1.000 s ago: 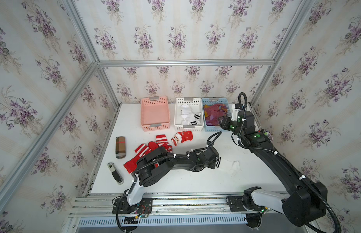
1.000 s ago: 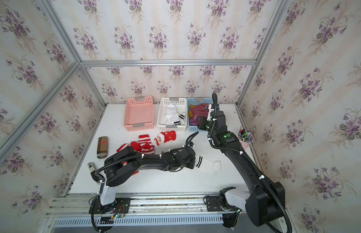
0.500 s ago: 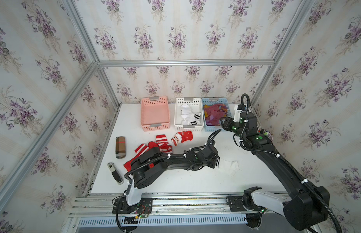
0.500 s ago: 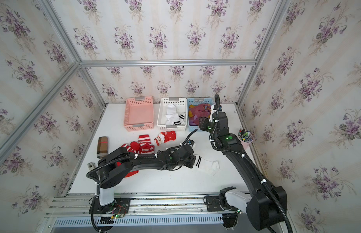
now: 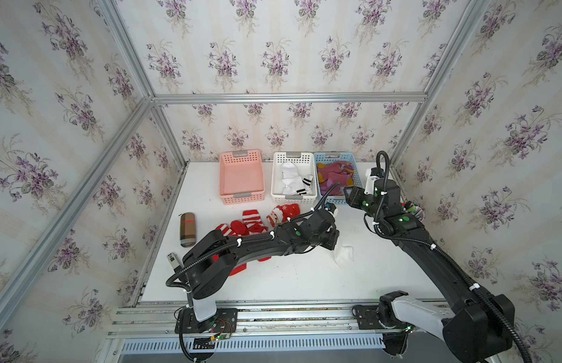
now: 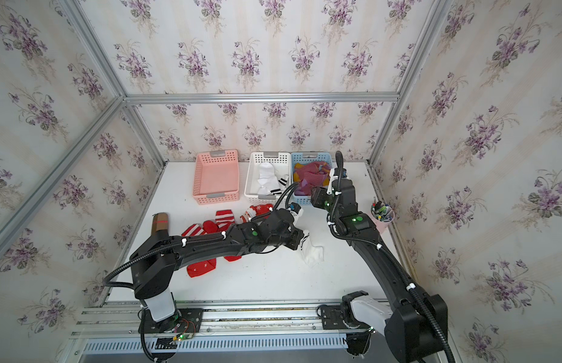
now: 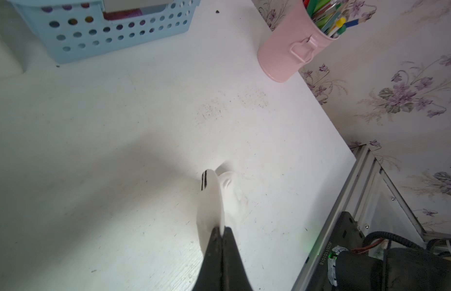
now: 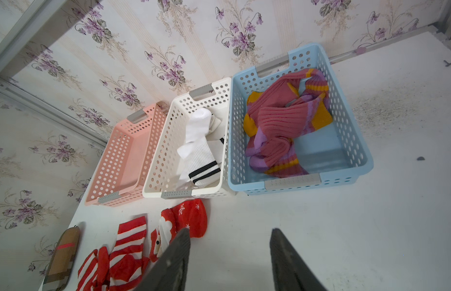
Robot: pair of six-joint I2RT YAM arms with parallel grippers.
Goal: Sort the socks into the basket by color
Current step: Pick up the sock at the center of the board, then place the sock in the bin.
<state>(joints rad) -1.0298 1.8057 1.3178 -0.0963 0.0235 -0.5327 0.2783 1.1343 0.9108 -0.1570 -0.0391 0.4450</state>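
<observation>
My left gripper (image 7: 222, 229) is shut on the edge of a white sock with black bands (image 7: 210, 199). The sock's held end stands up and the rest lies on the table; both top views show this sock (image 5: 344, 254) (image 6: 312, 253). My right gripper (image 8: 229, 231) is open and holds nothing, above the table in front of the blue basket (image 8: 355, 141), which holds maroon-purple socks (image 8: 277, 121). The white basket (image 8: 166, 141) holds white socks (image 8: 199, 151). The pink basket (image 8: 113, 156) is empty. Several red socks (image 5: 253, 220) lie mid-table, partly under my left arm.
A brown plaid case (image 5: 187, 229) lies near the table's left edge, with a small black object (image 5: 173, 261) in front of it. A pink pen cup (image 6: 382, 217) stands at the right edge. The three baskets line the back wall.
The left gripper finished closing on the white sock and has drawn it a little to the left, its end raised. The right arm has barely moved.
</observation>
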